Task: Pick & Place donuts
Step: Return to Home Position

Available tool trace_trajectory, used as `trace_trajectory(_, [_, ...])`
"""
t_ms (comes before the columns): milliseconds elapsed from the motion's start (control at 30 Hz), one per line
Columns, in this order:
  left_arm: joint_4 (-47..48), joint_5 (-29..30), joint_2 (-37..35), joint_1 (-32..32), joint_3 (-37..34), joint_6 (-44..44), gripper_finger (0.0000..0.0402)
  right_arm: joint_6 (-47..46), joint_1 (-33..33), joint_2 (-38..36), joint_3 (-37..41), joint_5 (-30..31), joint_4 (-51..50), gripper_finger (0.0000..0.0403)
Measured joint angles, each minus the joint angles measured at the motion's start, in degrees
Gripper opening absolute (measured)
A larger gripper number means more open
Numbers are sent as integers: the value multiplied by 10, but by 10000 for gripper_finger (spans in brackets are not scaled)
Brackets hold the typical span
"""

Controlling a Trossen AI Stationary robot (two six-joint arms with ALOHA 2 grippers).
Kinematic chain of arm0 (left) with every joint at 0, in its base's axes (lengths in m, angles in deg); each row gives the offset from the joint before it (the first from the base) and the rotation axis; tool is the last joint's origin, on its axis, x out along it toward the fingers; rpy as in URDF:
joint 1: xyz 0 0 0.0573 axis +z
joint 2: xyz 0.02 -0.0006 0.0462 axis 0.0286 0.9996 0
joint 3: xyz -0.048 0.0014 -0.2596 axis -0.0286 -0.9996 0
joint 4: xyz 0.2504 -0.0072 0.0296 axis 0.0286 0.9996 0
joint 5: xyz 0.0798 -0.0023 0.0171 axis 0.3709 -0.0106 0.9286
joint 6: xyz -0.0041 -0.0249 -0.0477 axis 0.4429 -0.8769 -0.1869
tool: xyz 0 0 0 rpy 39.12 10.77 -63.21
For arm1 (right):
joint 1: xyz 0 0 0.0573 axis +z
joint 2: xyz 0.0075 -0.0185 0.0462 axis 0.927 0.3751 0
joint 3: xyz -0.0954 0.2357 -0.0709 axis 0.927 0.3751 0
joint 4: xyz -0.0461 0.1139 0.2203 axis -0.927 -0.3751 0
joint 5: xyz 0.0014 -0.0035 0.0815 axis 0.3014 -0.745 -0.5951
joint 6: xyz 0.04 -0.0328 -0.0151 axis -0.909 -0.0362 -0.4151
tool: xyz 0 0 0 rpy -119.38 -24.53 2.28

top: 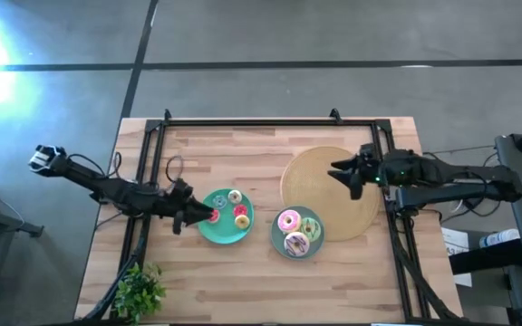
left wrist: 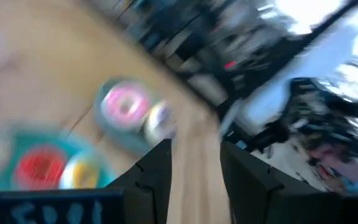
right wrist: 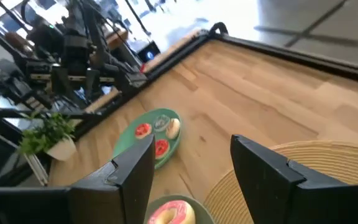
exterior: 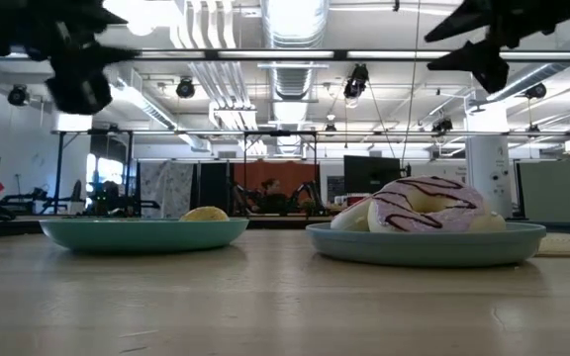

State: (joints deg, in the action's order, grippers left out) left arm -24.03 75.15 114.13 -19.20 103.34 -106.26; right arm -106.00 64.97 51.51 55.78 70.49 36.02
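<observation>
A teal plate [top: 208,231] left of centre holds several small donuts: red ones [top: 240,216] and a pale one [top: 235,196]. A second teal plate [top: 277,243] to its right holds a pink donut [top: 288,220], a green one [top: 312,228] and a white-brown one [top: 295,243]. My left gripper [top: 195,214] hangs open and empty above the left plate's left rim, raised clear of it in the low view [exterior: 77,84]. My right gripper [top: 346,173] is open and empty above the tan woven disc [top: 320,186]. Its wrist view shows the left plate [right wrist: 129,138] and the pink donut [right wrist: 169,213].
A small potted plant [top: 140,290] stands at the table's near left corner. A black frame [top: 270,123] runs along the far edge and both sides of the table. Bare wood lies along the near edge and at the far middle.
</observation>
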Motion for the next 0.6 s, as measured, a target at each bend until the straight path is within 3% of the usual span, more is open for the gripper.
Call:
trace_trajectory(167, [-139,-38,-29,15,-54,147,110,41,0,-78,42,-13,2,201])
trace_trajectory(400, [-141,-56,-131,61,-133,181,110,45,0,-141,77,-10,7,201])
trace_trajectory(600, [-124,-181,-216,122,-162,193,110,44,0,-148,83,-9,8,201])
